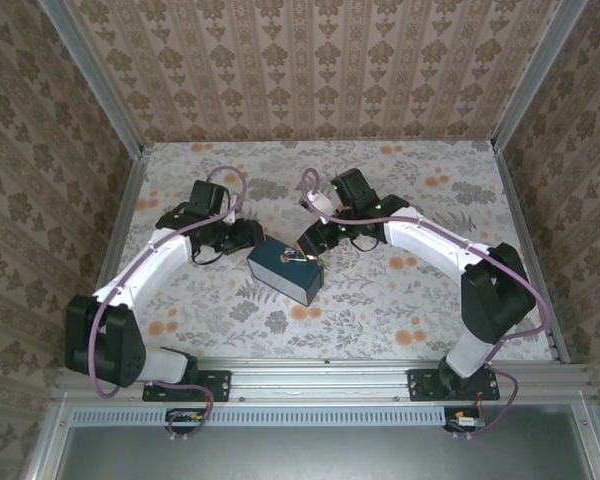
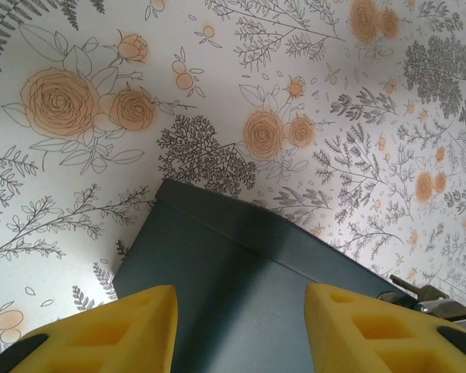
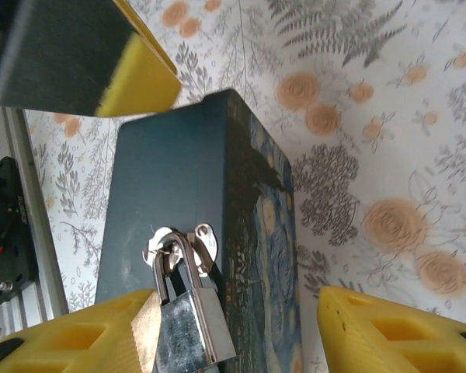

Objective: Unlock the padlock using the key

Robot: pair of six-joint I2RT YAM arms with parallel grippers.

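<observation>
Right wrist view: padlock (image 3: 188,322) hangs shackled through the hasp (image 3: 204,237) of the blue tin (image 3: 171,179), between the spread right gripper (image 3: 237,338) fingers. Left wrist view: left gripper (image 2: 241,311), fingers apart, faces the tin's plain side.

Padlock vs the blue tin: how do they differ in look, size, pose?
Size: the padlock is far smaller than the tin. Look: padlock is shiny silvery metal; tin is dark blue, with a swirl pattern on one face. Pose: tin lies on the table; padlock is hooked through the tin's hasp by its shackle. Shared: both blocky.
</observation>
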